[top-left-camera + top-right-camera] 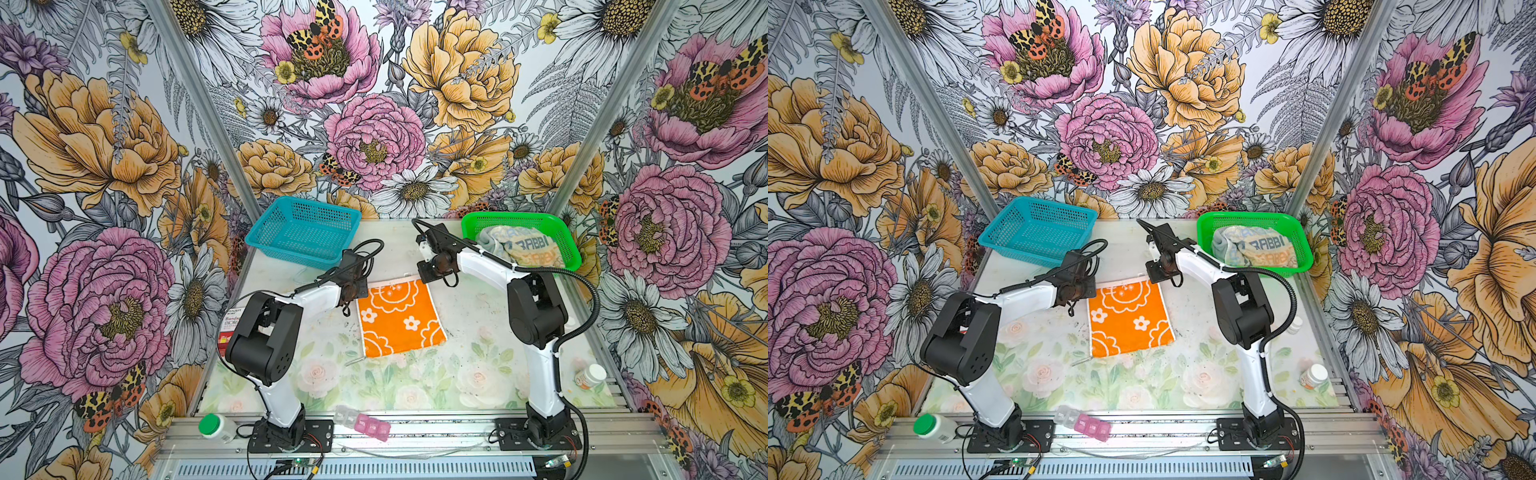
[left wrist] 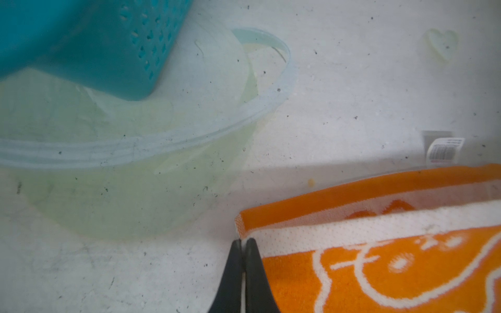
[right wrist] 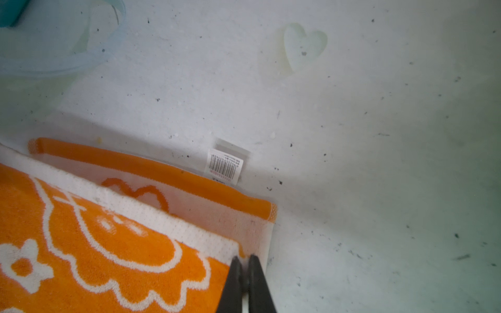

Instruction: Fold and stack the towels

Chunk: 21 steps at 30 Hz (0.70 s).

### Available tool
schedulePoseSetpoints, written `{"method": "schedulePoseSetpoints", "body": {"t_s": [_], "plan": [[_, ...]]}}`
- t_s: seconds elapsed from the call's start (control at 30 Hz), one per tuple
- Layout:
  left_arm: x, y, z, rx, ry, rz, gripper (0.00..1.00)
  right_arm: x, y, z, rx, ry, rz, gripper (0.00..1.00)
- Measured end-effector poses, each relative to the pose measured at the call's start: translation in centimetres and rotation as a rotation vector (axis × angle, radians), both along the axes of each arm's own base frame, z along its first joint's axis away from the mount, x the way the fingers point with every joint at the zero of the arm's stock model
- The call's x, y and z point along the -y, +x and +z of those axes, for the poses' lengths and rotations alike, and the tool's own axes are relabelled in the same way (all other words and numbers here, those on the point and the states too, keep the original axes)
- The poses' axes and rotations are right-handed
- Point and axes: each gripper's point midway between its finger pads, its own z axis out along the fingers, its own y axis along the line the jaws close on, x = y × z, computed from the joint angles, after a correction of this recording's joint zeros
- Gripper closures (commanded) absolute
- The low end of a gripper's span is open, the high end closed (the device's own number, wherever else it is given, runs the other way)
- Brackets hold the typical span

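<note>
Orange towel (image 1: pixel 399 320) on speckled rose-print table (image 1: pixel 478 316) — w/ floral walls (image 1: pixel 374 124) 3 sides.

The pale flower-printed tabletop (image 1: pixel 415 386) carried a folded orange towel (image 1: pixel 399 318) at its middle, with a teal basket (image 1: pixel 286 252) and a green basket (image 1: pixel 519 216) at the back.

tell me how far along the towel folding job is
Done: the orange towel lies on the table folded once, its top layer stopping short of the lower edge. In hand: the left gripper and right gripper are shut on that top layer's two far corners. Left: finishing this fold, then the lettered towel, crumpled in the green basket; nothing is stacked yet.
</note>
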Motion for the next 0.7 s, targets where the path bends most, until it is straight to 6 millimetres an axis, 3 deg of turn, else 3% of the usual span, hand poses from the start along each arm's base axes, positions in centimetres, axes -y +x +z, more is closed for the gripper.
{"method": "schedulePoseSetpoints", "body": {"t_s": [0.1, 0.23, 0.37, 0.47, 0.6, 0.7], "plan": [[0.0, 0.2, -0.1, 0.004, -0.001, 0.001, 1.00, 0.2, 0.2, -0.4, 0.005, -0.019, 0.003, 1.00], [0.2, 0.6, -0.2, 0.014, -0.005, -0.015, 0.86, 0.5, 0.7, -0.5, 0.041, -0.041, 0.008, 0.58], [0.5, 0.6, 0.5, 0.030, -0.014, -0.032, 0.65, 1.3, -0.2, -0.4, 0.086, -0.088, 0.027, 0.36], [1.4, -0.2, 3.0, 0.079, -0.036, -0.050, 0.54, 2.1, -2.4, 1.1, 0.121, -0.113, 0.019, 0.34], [3.9, -3.9, 7.3, 0.151, -0.097, -0.112, 0.52, 1.6, -6.5, 4.8, 0.156, -0.023, -0.002, 0.35], [5.7, -7.5, 7.4, 0.125, -0.178, -0.167, 0.57, 0.6, -10.0, 5.9, 0.120, 0.106, -0.008, 0.38]]}}
